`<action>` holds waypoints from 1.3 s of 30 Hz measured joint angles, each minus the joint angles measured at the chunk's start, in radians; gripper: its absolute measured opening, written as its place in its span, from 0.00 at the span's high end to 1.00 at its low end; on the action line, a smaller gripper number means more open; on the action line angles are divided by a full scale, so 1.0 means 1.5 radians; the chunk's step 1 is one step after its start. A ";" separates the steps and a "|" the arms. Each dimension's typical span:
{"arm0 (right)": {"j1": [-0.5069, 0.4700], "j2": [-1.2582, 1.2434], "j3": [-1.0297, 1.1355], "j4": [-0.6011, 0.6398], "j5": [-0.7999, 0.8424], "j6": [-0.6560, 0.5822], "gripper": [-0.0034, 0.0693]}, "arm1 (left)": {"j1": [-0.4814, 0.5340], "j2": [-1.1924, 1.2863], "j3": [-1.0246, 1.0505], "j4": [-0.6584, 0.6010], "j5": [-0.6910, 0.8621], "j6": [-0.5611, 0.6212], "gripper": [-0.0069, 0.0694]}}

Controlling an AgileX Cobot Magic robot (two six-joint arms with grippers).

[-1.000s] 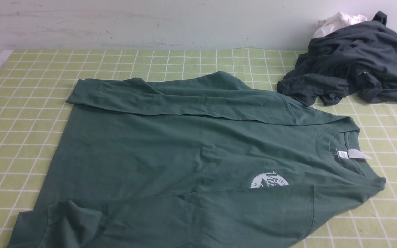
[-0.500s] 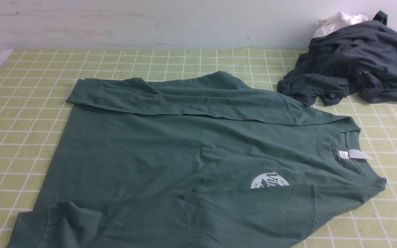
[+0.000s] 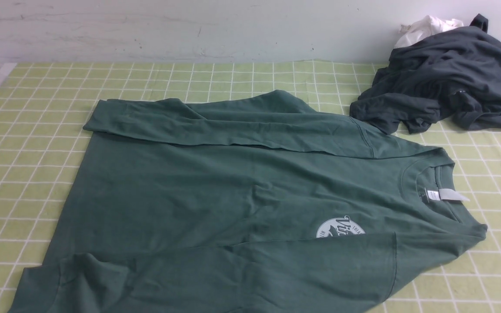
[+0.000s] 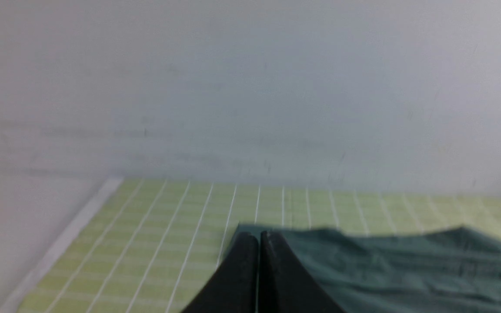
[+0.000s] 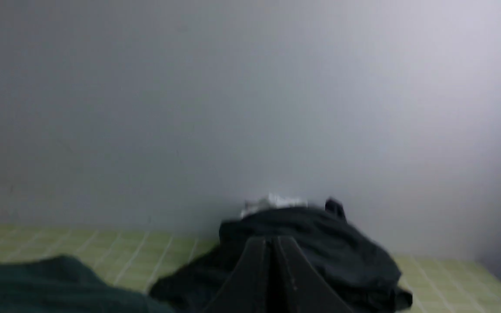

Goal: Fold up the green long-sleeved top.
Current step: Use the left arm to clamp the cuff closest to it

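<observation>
Green long-sleeved top laid flat at the centre of the checked cloth, both sleeves folded across its body.
Neck to the right; dark grey garment heaped beside the far shoulder. Left gripper and right gripper: jaws pressed together, empty.

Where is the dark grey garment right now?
In the front view, the dark grey garment lies crumpled at the far right of the checked cloth, just beyond the green top.
</observation>
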 joint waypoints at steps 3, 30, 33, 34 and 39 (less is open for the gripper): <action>0.037 0.070 -0.001 0.034 0.110 0.013 0.97 | 0.000 0.058 0.001 -0.021 0.017 -0.015 0.91; 0.349 0.333 -0.014 0.232 0.221 -0.183 0.97 | 0.254 0.676 -0.128 -0.553 0.301 0.622 0.68; 0.349 0.333 -0.014 0.241 0.221 -0.183 0.97 | 0.262 0.706 -0.130 -0.544 0.282 0.622 0.53; 0.349 0.333 -0.014 0.244 0.221 -0.183 0.97 | 0.263 0.716 -0.131 -0.539 0.278 0.622 0.48; 0.349 0.335 -0.014 0.252 0.216 -0.183 0.97 | 0.263 0.750 -0.138 -0.523 0.270 0.615 0.31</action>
